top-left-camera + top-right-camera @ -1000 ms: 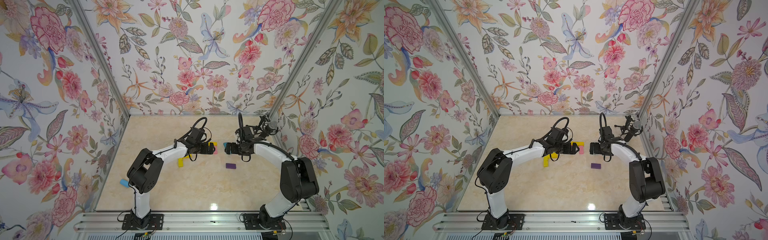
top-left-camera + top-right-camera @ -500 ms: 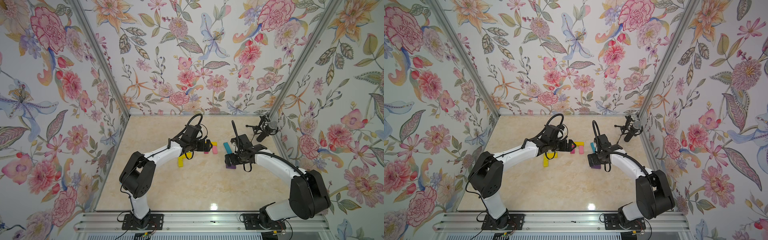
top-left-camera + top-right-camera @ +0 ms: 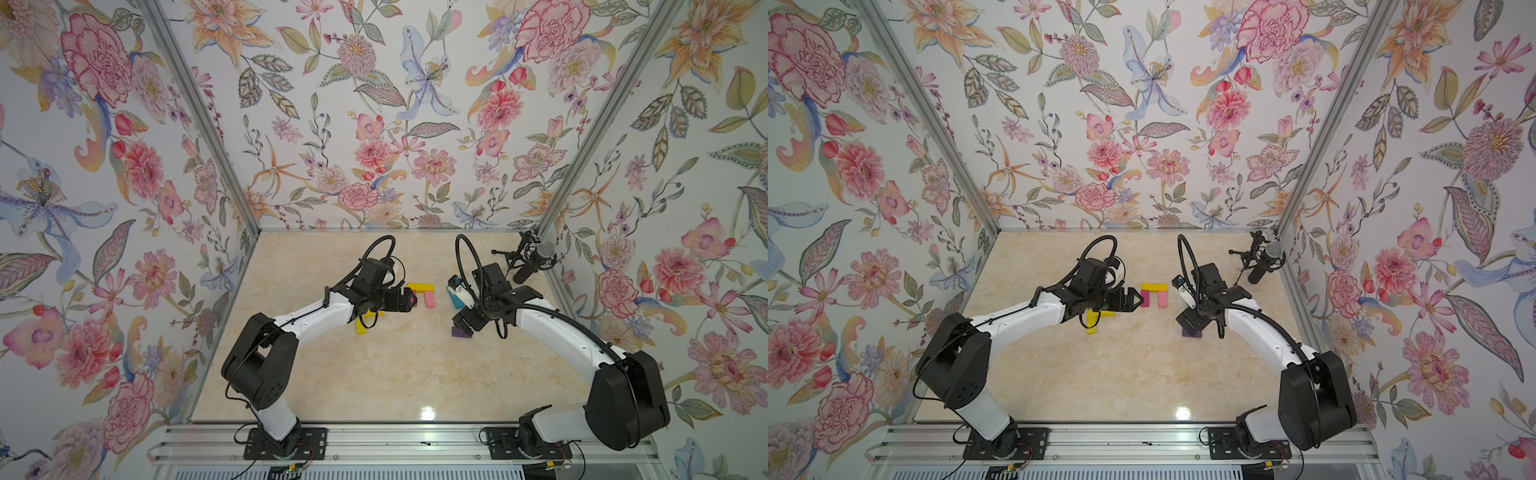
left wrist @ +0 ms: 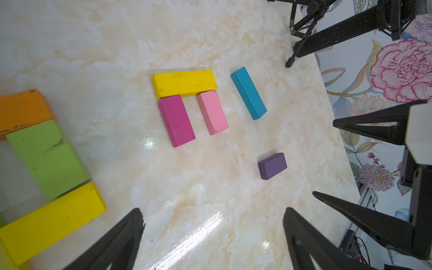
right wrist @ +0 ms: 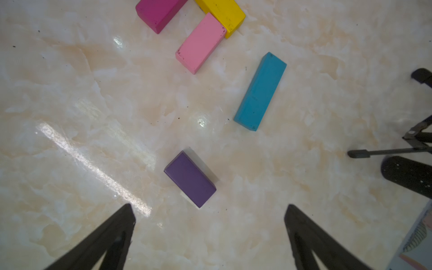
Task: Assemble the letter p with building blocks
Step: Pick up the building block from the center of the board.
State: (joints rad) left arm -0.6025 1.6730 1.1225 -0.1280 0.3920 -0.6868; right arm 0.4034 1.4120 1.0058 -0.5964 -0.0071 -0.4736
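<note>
Three building blocks form an arch: a yellow block (image 4: pixel 184 83) lies across a magenta block (image 4: pixel 176 120) and a pink block (image 4: pixel 212 112). A teal block (image 4: pixel 249 93) lies apart beside them. My left gripper (image 4: pixel 212 211) is open over bare table, just left of the arch (image 3: pixel 1154 287) in a top view. A purple block (image 5: pixel 189 178) lies flat just ahead of my right gripper (image 5: pixel 209 207), which hovers open and holds nothing. Orange (image 4: pixel 21 109), lime green (image 4: pixel 48 159) and yellow (image 4: pixel 50 222) blocks lie together under the left arm.
A black microphone on a small tripod (image 3: pixel 532 259) stands at the back right, close to the right wall and near the teal block (image 5: pixel 260 91). Floral walls enclose the marble table (image 3: pixel 395 374) on three sides.
My right gripper has swung from beside the teal block toward the front and now hangs over the purple block. The left gripper has drawn back slightly to the left.
</note>
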